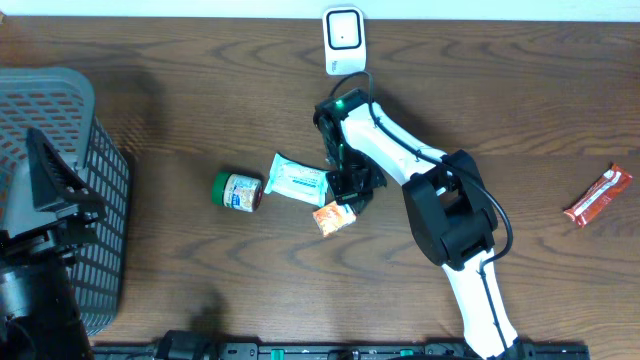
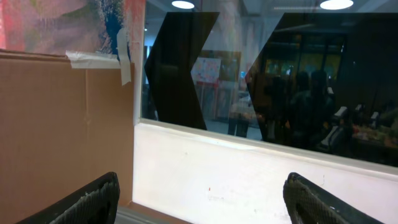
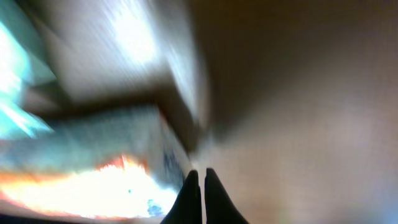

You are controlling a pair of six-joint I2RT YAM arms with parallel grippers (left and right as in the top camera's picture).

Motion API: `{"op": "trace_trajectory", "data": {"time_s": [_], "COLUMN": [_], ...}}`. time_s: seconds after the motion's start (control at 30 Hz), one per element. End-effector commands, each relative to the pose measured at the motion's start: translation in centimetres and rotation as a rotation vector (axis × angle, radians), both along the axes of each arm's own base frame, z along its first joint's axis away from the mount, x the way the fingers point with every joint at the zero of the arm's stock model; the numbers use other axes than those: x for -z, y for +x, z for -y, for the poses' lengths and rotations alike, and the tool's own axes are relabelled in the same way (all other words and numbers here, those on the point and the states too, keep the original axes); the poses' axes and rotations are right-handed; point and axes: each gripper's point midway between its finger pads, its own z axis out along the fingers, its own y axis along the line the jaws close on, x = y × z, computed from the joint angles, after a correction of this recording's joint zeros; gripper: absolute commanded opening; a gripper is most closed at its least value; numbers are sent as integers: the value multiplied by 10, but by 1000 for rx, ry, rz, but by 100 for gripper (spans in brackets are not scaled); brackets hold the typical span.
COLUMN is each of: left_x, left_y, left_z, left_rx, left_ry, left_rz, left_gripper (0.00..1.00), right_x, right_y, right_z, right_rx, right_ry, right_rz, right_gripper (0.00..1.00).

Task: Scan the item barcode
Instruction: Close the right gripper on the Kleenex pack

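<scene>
A white barcode scanner (image 1: 343, 35) stands at the table's far edge. Near the middle lie a small orange packet (image 1: 334, 217), a teal-and-white pouch (image 1: 298, 180) and a green-lidded jar (image 1: 237, 190). My right gripper (image 1: 350, 193) is low over the table, just above and right of the orange packet. In the blurred right wrist view its fingertips (image 3: 200, 173) are pressed together with nothing visible between them, and the orange packet (image 3: 93, 186) lies to their left. My left gripper (image 2: 202, 180) is open and empty, facing a wall and window.
A grey mesh basket (image 1: 95, 200) stands at the left edge, with the left arm (image 1: 45, 190) over it. A red snack bar (image 1: 598, 196) lies at the far right. A cable runs along the right arm (image 1: 400, 150).
</scene>
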Motion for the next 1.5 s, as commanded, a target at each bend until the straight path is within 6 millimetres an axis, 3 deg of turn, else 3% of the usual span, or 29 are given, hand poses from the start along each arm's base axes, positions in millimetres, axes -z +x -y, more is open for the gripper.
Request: {"op": "trace_trajectory", "data": {"time_s": [0.0, 0.13, 0.27, 0.33, 0.37, 0.4, 0.43, 0.47, 0.6, 0.8, 1.07, 1.2, 1.47], "left_x": [-1, -1, -1, -1, -1, -1, -1, -1, -1, -2, -2, -2, -2], "left_y": [0, 0, -1, -1, -1, 0, -1, -1, -1, -2, -3, -3, -3], "left_z": [-1, -1, -1, -1, -1, -1, -1, -1, -1, -1, -1, -1, -1], "left_rx": [-2, -2, -2, -2, -2, -2, -2, -2, -2, -2, -2, -2, -2], "left_ry": [-9, -9, -8, -8, -8, -9, -8, -9, -8, -9, -10, -9, -9], "left_rz": [6, 6, 7, 7, 7, 7, 7, 7, 7, 14, 15, 15, 15], "left_gripper": [84, 85, 85, 84, 84, 85, 84, 84, 85, 84, 84, 85, 85], "right_x": [-11, -31, -49, -61, -68, -74, -79, -83, -82, -48, -21, -10, 16], "right_y": [-12, -21, -12, -6, -3, 1, 5, 10, 14, 15, 26, 23, -4], "right_z": [1, -10, -11, -13, -16, -18, -21, -24, -44, -67, -40, -41, -53], "right_rx": [181, 219, 202, 190, 170, 135, 83, 21, -146, -179, -153, -160, -176], "right_ry": [-78, -14, 23, 50, 74, 98, 121, 143, 200, 202, 6, 22, 106], "right_rz": [-34, -69, 18, 76, 113, 151, 194, 237, 312, 350, 445, 439, 358], "right_gripper": [1, 1, 1, 9, 19, 46, 83, 99, 99, 99, 99, 99, 99]}}
